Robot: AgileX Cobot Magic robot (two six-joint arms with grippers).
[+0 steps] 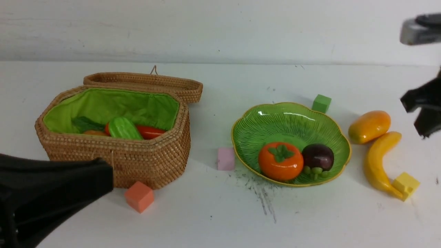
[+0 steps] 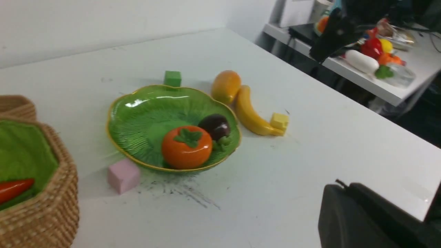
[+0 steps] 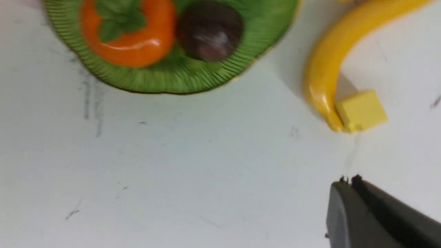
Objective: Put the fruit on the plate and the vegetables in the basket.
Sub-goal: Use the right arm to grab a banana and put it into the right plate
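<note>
Nearest of all, well to the left of the plate (image 1: 241,137) and closer to the camera than it, the left gripper (image 2: 344,186) hung with its jaws pressed together and nothing between them. To the right of the plate, the right gripper (image 3: 348,181) was above the table, also closed and empty.

On the plate's near part the persimmon (image 1: 280,161) and the mangosteen (image 1: 318,156) lay touching. Just right of the plate, the banana (image 1: 377,162) and, a little farther back, the mango (image 1: 369,126) were not yet on it. A yellow cube (image 1: 406,185) touched the banana's near end. Well left of the plate, the basket (image 1: 113,162) held the gourd (image 1: 124,128) and the carrot (image 1: 150,132).

I think the danger was at the banana. If the claw closed near that end, it could take the cube together with it, or push it aside. The glossy curved body could also turn in the grip. A fruit dropped on the crowded near part might roll over the low rim.
</note>
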